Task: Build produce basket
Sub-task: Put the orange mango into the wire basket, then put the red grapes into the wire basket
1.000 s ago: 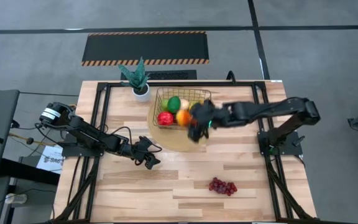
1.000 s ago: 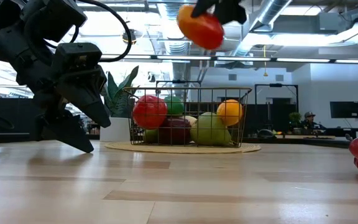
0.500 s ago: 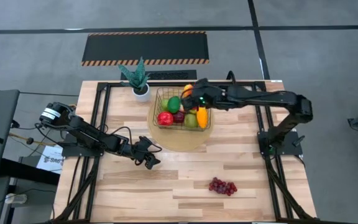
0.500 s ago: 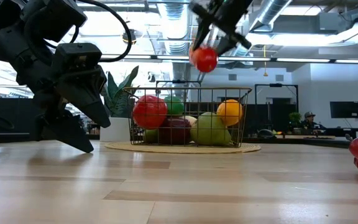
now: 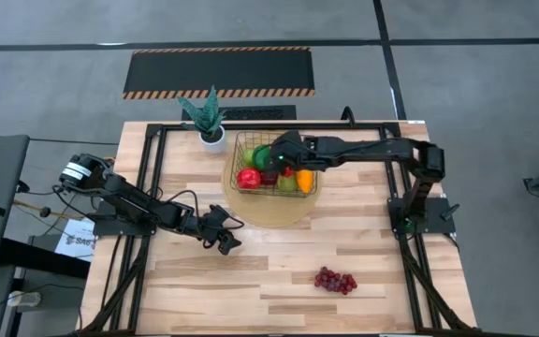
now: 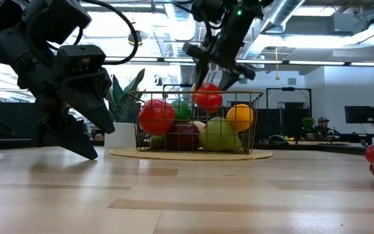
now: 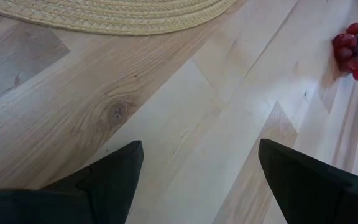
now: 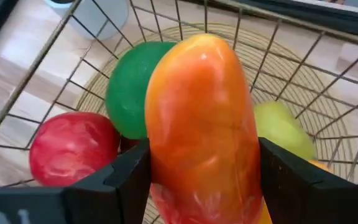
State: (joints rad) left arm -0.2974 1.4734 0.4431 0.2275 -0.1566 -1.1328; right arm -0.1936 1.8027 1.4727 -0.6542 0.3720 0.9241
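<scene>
the right gripper (image 8: pixel 201 186) is clamped on the orange-red mango (image 8: pixel 204 118), one dark finger pressed against each flank of the fruit. in the high view the right arm reaches across from the 3 o'clock side of the table, and its gripper sits over the basket (image 5: pixel 241 150). in the low view the mango (image 6: pixel 208 97) hangs at the level of the basket's top rim, above the fruit already inside.

the basket stands on a round woven mat (image 5: pixel 269 211) toward the 12 o'clock edge of the table (image 5: pixel 279 300). inside it are a red apple (image 6: pixel 156 117), a green lime (image 8: pixel 129 93), a yellow-green apple (image 6: pixel 219 135), a dark red fruit (image 6: pixel 184 136) and a yellow-orange fruit (image 6: pixel 239 117).

the purple grapes (image 5: pixel 335 280) lie on bare wood toward 5 o'clock, well apart from the basket.

the left gripper (image 7: pixel 194 180) waits low over the table toward 8 o'clock of the mat, fingers spread wide and holding nothing.

a potted plant (image 5: pixel 207 117) stands just beside the basket at its 10 o'clock corner.
</scene>
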